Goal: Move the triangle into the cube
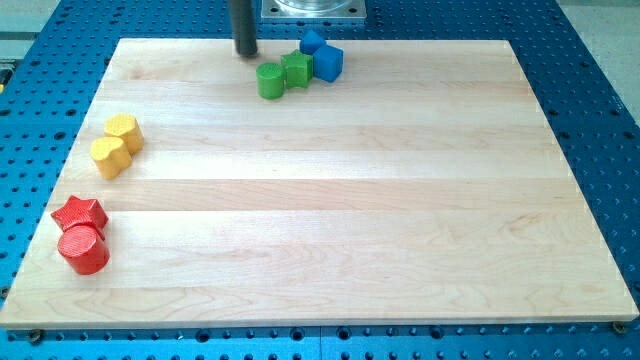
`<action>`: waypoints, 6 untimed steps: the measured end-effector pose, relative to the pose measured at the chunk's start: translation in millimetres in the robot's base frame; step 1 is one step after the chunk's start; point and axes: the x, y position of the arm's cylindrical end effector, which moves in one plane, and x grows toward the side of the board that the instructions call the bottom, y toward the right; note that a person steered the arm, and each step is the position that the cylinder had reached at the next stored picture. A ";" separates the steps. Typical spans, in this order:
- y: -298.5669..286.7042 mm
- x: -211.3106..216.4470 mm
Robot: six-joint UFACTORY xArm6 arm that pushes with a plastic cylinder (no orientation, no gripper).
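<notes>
A blue triangle block [311,41] lies near the view's top, touching the top left of a blue cube [329,62]. A green block [296,70] sits against the cube's left side, and a green cylinder [270,80] sits to the left of that. My tip [245,53] rests on the board to the upper left of the green cylinder, a short way left of the blue triangle and apart from every block.
Two yellow blocks [123,133] [109,156] touch each other at the view's left edge. A red star [79,213] and a red cylinder [84,249] sit at the lower left. The wooden board [330,220] lies on a blue perforated table [590,90].
</notes>
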 end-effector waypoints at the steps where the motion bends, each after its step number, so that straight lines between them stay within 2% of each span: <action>1: 24.8 0.8; 2: 100.4 -0.8; 3: 125.3 10.3; 4: 117.3 31.2; 5: 134.6 27.1; 6: 184.7 18.1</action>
